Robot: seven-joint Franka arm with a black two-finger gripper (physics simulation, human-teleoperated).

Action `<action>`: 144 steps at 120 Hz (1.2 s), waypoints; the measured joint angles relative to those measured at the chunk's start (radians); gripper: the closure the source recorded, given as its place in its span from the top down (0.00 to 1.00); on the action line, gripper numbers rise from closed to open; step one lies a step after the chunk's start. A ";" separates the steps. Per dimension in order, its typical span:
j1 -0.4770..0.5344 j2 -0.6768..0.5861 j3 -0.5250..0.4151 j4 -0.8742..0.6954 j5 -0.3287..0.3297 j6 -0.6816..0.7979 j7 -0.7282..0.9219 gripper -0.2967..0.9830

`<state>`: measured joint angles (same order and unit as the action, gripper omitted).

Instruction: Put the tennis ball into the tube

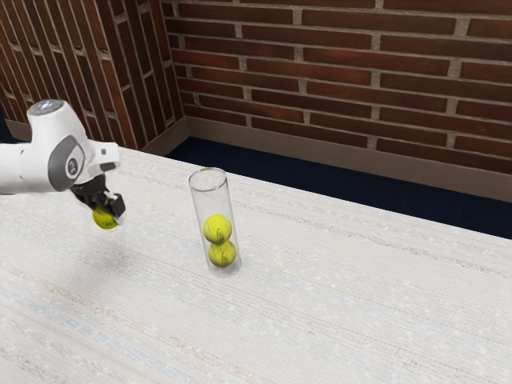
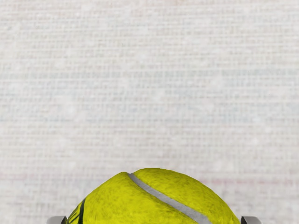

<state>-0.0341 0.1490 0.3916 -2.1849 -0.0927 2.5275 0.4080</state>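
Pincer [image 1: 110,210]: closed on 1 tennis ball [image 1: 105,218], gripped between its 2 fingers [image 2: 251,220], 1 on each side. Ball held above the worktop [image 1: 320,320], yellow, with a grey seam and dark marking. Next outward, toward the exterior view's right and well apart from the held ball: clear tube [image 1: 199,210], upright on the worktop. Inside it, 2 yellow balls [image 1: 217,229], stacked 1 above the other, in the lower part. Beyond the worktop: brick wall [image 1: 320,60].

You can read no text, brand or number. Note: dark marks on the tennis ball [image 1: 105,217], the two balls [image 1: 218,229] inside the tube [image 1: 200,202] and the arm's joint cover [image 1: 72,166] remain illegible to you.
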 joint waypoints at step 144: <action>-0.148 -0.078 -0.401 0.371 0.686 -0.308 -0.513 0.21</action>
<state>-0.1822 0.0706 -0.0094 -1.8140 0.5933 2.2197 -0.1051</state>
